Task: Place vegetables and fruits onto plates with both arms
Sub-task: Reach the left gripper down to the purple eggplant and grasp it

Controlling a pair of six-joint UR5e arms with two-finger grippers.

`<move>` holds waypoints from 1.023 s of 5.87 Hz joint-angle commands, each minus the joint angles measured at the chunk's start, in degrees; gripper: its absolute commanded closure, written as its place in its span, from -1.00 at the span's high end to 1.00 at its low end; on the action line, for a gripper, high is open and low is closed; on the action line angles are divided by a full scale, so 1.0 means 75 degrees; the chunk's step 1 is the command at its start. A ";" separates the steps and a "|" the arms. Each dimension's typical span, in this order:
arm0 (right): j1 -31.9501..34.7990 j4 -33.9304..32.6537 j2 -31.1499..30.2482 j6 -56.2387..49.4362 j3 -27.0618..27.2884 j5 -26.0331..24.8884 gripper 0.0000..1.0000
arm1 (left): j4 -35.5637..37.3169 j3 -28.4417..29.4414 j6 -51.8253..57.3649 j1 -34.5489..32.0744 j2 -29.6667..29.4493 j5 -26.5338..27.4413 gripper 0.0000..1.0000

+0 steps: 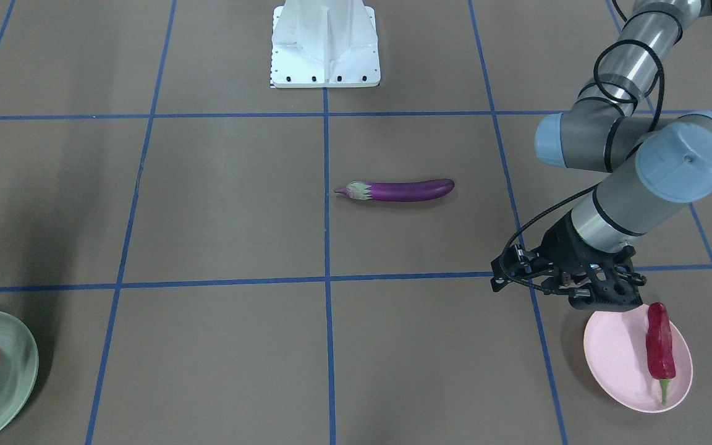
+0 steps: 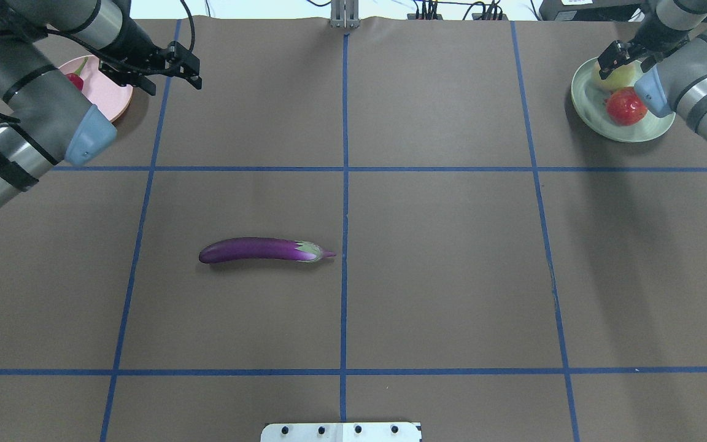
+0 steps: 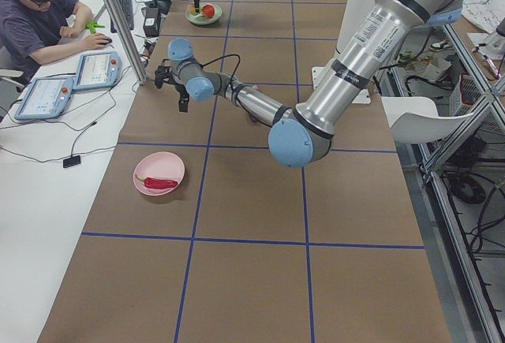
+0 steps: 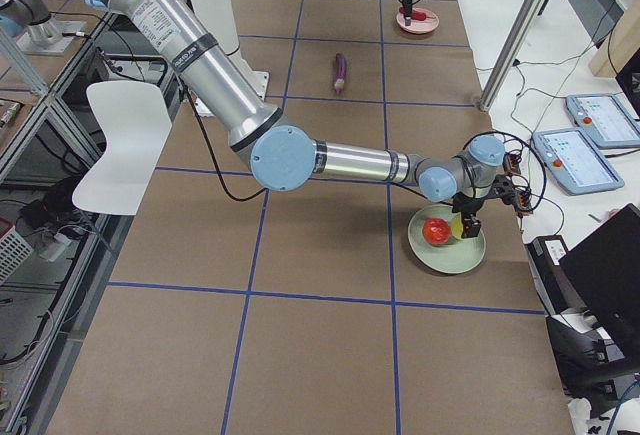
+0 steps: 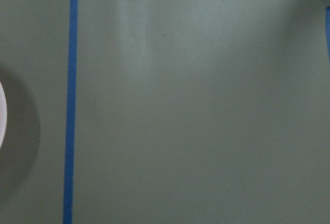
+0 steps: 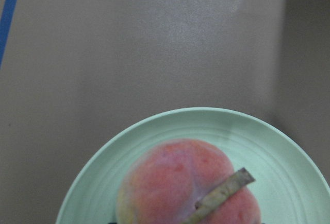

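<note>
brown table (image 2: 452, 276), blue tape grid (image 2: 345, 184), white chair (image 4: 120, 145)

2 plates (image 1: 615, 361), 2 veg (image 1: 402, 190), 2 fruit (image 2: 625, 107)

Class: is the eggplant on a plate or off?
Off. The eggplant lies on the table, far from pink plate and green plate.

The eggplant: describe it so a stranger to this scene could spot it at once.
On the brown table gridded with blue tape, look near the middle, beside the centre line. The eggplant lies there: long, slim, glossy purple with a pale green cap, the only produce lying directly on the table.
</note>
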 commanded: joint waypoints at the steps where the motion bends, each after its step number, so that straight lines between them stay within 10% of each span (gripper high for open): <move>1: 0.0076 0.0054 0.0043 0.0075 -0.0022 -0.0031 0.99 | 0.0000 -0.0725 -0.1426 0.0729 0.0044 0.0027 1.00; 3: 0.0217 0.0042 0.0043 0.0087 0.0119 0.0040 1.00 | 0.0290 -0.1349 -0.1621 0.2398 0.0114 0.1435 1.00; 6: 0.0218 0.0042 0.0008 0.0099 0.0178 0.0052 1.00 | 0.0949 -0.1970 0.0704 0.3007 0.0149 0.1445 0.99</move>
